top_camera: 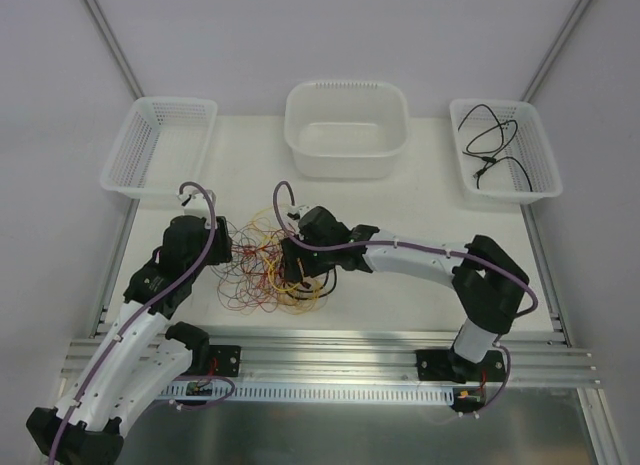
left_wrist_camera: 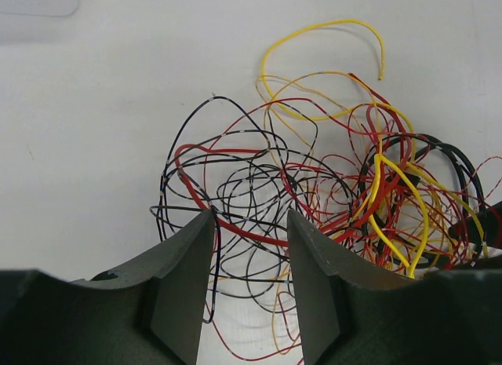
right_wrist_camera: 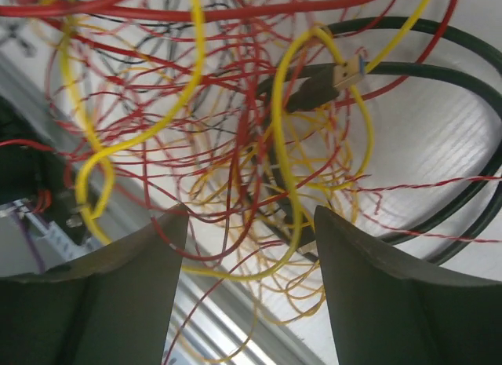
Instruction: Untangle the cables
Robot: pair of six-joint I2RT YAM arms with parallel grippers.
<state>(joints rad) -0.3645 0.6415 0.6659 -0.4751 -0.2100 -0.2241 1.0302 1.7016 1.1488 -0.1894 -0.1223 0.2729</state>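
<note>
The cables [top_camera: 268,270] lie in one tangled clump of thin red, yellow and black wires in the middle of the table. My left gripper [top_camera: 228,253] is at the clump's left edge. In the left wrist view it [left_wrist_camera: 249,216] stands open, with thin black and red loops [left_wrist_camera: 251,184] lying between and beneath its fingers, none pinched. My right gripper [top_camera: 296,265] reaches into the clump's right side. It [right_wrist_camera: 249,216] is open too, with a yellow loop [right_wrist_camera: 286,169] and red strands hanging between the jaws. A black cable's plug end [right_wrist_camera: 333,77] shows above them.
Behind the clump stand a white mesh basket [top_camera: 160,145] at the left, a white tub [top_camera: 345,135] in the middle, and another mesh basket [top_camera: 510,185] at the right, which holds black cables [top_camera: 495,145]. A metal rail [top_camera: 330,350] runs along the near edge.
</note>
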